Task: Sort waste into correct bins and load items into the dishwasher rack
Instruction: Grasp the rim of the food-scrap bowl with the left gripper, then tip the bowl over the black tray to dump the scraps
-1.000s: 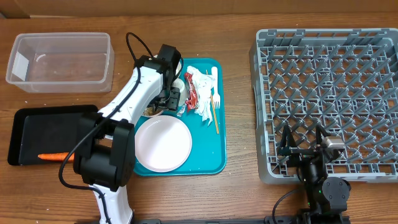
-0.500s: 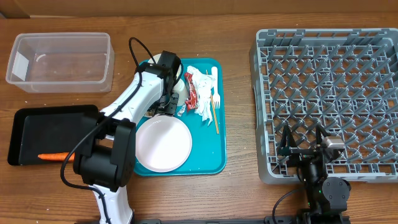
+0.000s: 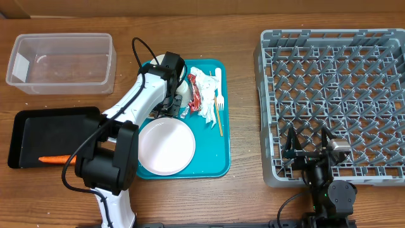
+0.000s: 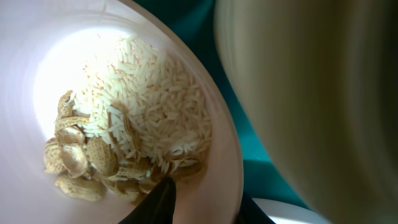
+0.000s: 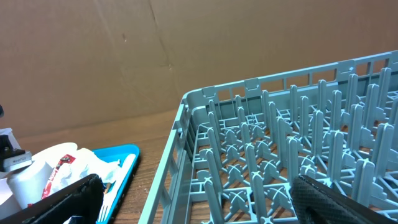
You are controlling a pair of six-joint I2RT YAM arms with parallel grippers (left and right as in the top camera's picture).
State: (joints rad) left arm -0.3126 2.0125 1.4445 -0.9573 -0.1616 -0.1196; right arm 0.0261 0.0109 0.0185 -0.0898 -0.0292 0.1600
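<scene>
My left gripper [image 3: 168,106] is down over a small white bowl [image 4: 221,143] at the teal tray's [image 3: 218,163] left side. One finger is inside the rim and one outside, closing on it [image 4: 202,202]. The bowl holds the food scraps [image 4: 124,130], rice and peanut shells. A white cup [image 3: 181,87] stands beside it. Crumpled napkins [image 3: 206,106], a red wrapper [image 3: 195,92] and a white fork [image 3: 221,98] lie on the tray's far part. The round plate [image 3: 166,147] lies on its near part. My right gripper [image 3: 308,143] is open and empty over the rack's [image 3: 335,76] front edge.
The clear tub [image 3: 60,63] stands far left. The black tray [image 3: 50,130] in front of it holds the orange carrot [image 3: 54,159]. A thin wooden stick [image 3: 219,119] lies by the fork. The right wrist view shows the rack [image 5: 280,155] and tray contents [image 5: 81,165].
My left wrist has dropped slightly and settled over the bowl; it is still since half a second ago. The right arm has not moved.
</scene>
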